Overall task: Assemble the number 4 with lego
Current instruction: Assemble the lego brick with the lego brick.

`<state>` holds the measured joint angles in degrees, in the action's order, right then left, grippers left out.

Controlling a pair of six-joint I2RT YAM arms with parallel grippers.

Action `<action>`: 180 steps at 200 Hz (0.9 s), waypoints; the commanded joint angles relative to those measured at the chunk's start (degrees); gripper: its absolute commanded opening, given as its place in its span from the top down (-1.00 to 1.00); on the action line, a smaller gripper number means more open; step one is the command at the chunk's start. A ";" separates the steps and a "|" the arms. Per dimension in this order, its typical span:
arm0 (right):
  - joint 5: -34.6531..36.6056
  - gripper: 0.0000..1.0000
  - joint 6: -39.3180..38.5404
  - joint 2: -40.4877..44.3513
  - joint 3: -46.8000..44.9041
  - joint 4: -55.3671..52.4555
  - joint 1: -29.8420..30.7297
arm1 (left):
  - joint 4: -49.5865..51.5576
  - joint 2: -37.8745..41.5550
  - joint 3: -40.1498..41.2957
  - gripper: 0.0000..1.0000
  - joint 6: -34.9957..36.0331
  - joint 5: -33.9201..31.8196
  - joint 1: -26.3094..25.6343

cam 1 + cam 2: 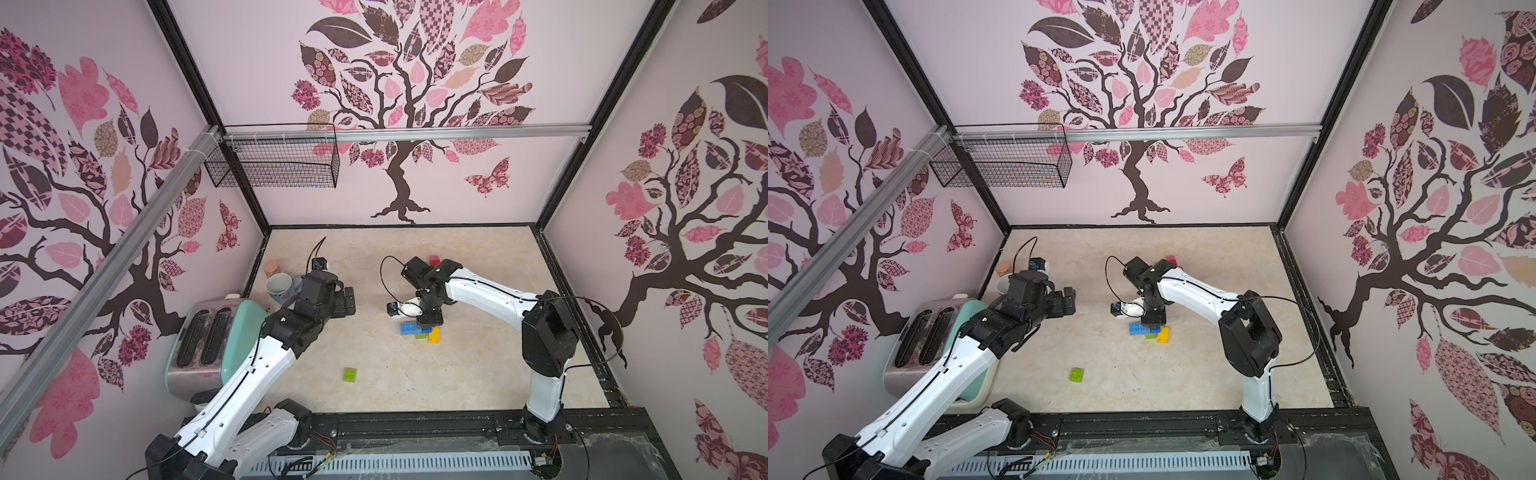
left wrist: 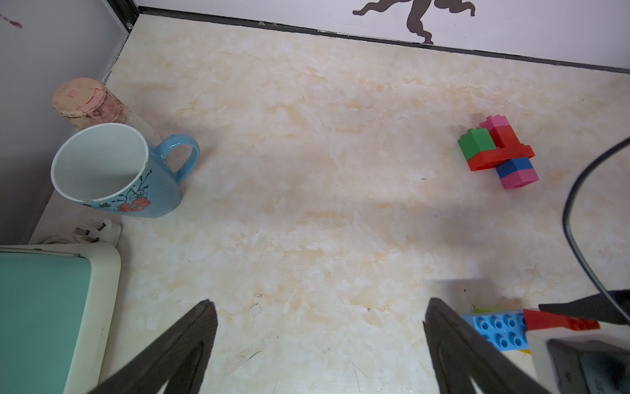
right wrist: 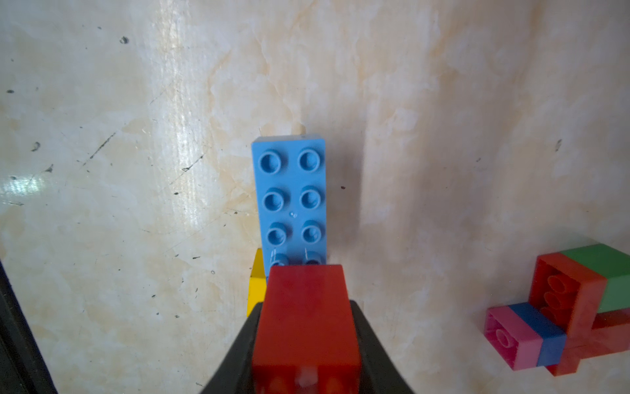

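The left gripper (image 2: 318,303), at 9 o'clock on the table, is spread to its widest and holds nothing. At centre, the right gripper (image 3: 305,307) is clamped on a red brick (image 3: 305,317) over the end studs of the long blue brick (image 3: 289,194). Whether it is seated cannot be told. A yellow brick (image 1: 434,335) lies just beside.

Recommended: square the red brick to the studs and press straight down, and brace the blue one against sliding.

A lime brick (image 1: 349,374) lies loose at 7 o'clock, and a brick cluster (image 2: 497,153) at 12.

The tabletop (image 1: 457,374) is marbled beige and scuffed. A toaster (image 1: 208,340) and a mug (image 2: 112,170) sit at 8 to 9 o'clock, and a wire basket (image 1: 274,162) hangs at 11. The walls are tree-patterned.
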<state>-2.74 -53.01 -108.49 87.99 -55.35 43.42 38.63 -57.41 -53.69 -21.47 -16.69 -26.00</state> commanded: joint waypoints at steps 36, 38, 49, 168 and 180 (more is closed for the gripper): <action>-0.90 1.00 -0.70 -2.60 -3.58 0.41 0.41 | -0.65 -0.01 1.53 -0.95 0.20 -0.10 0.20; -0.81 1.00 -0.73 -2.54 -3.73 0.46 0.41 | -0.66 -0.06 1.50 -0.95 0.20 -0.08 0.21; -0.86 1.00 -0.75 -2.64 -4.55 0.55 0.37 | -0.60 0.18 1.66 -0.95 0.17 -0.09 0.20; 4.35 1.00 1.68 -9.41 -4.19 -2.09 2.97 | -0.84 -0.57 1.44 -0.95 0.36 1.35 0.18; 5.22 1.00 2.29 -10.49 -3.49 -3.02 3.39 | -0.64 -0.53 1.14 -0.95 0.71 1.56 0.21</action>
<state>-0.30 -52.29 -110.91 87.94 -55.53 45.25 38.63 -57.91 -53.43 -21.43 -15.90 -25.96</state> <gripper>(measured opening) 0.356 0.977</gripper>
